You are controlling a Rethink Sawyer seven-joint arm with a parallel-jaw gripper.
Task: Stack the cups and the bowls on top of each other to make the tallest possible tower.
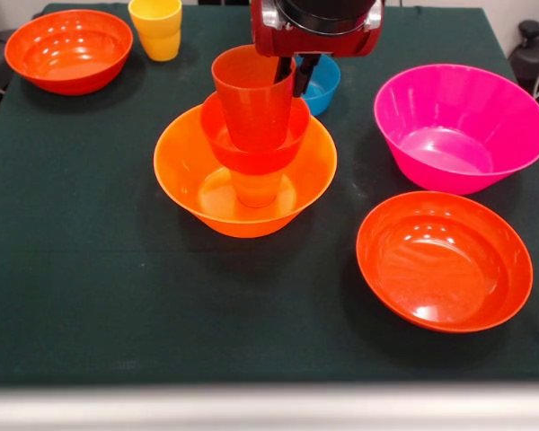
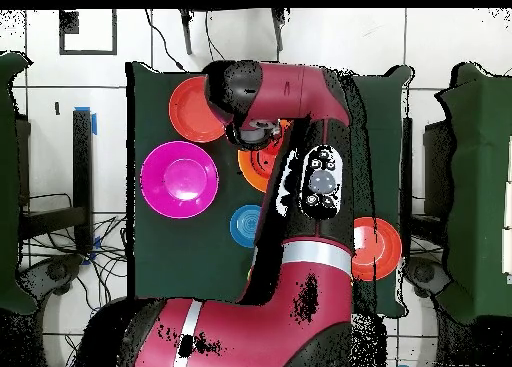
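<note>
A dark green table (image 1: pixel 90 269) carried the whole spread, with the robot's red arm (image 2: pixel 300 93) reaching in from twelve o'clock in the front view. The pink bowl (image 1: pixel 458 126) sat at about two o'clock and a wide red-orange bowl (image 1: pixel 443 260) at four. At centre stood the tower (image 1: pixel 251 135): a large orange bowl (image 1: pixel 198 193) held an orange cup (image 1: pixel 257 189), a small red-orange bowl (image 1: pixel 217 135) rested on that cup, and a red-orange cup (image 1: pixel 251 99) stood tilted in that bowl. A second wide red-orange bowl (image 1: pixel 67 49) lay at ten o'clock, just beside a yellow cup (image 1: pixel 157 27) at eleven. The small blue bowl (image 1: pixel 323 85) sat just behind the tower. The gripper (image 1: pixel 298 76) hung at the top cup's rim; one dark finger showed outside the cup, and whether the pincer was clamped could not be told. No writing was legible anywhere.
</note>
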